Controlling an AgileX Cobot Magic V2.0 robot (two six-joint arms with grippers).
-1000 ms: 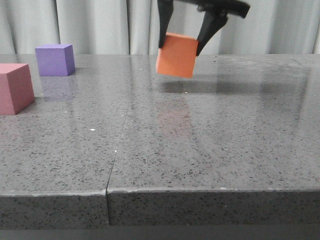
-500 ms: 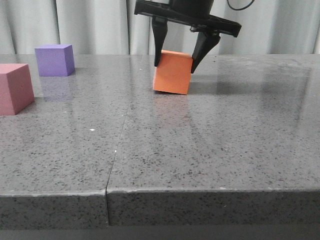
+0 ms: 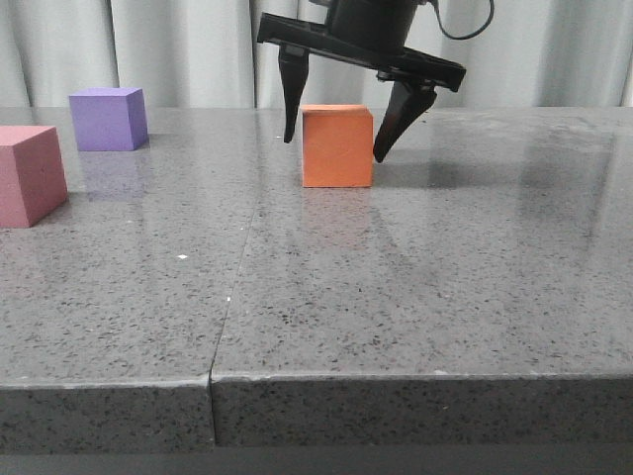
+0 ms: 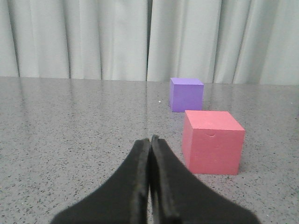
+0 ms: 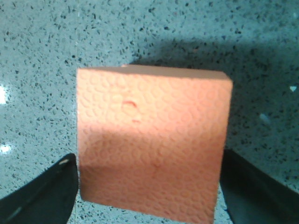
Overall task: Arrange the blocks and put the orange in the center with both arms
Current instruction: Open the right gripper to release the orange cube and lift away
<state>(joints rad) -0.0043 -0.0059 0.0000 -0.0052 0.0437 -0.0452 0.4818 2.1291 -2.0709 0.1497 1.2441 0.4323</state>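
Note:
The orange cube (image 3: 337,146) stands flat on the grey table, a little behind its middle. My right gripper (image 3: 336,150) is open around it, one finger on each side with a gap to the cube. In the right wrist view the orange cube (image 5: 152,142) fills the middle, a small crease mark on its face, between the two black fingers (image 5: 44,196). The purple cube (image 3: 109,118) stands at the back left, the pink cube (image 3: 30,174) at the left edge. My left gripper (image 4: 150,140) is shut and empty, near the pink cube (image 4: 212,141) and the purple cube (image 4: 186,94).
The grey speckled table (image 3: 396,287) has a seam running from its front edge toward the back. Grey curtains (image 3: 178,49) hang behind the table.
My right gripper has lowered the orange cube from the air onto the table and opened its fingers off it. The cube now sits flat instead of tilted.

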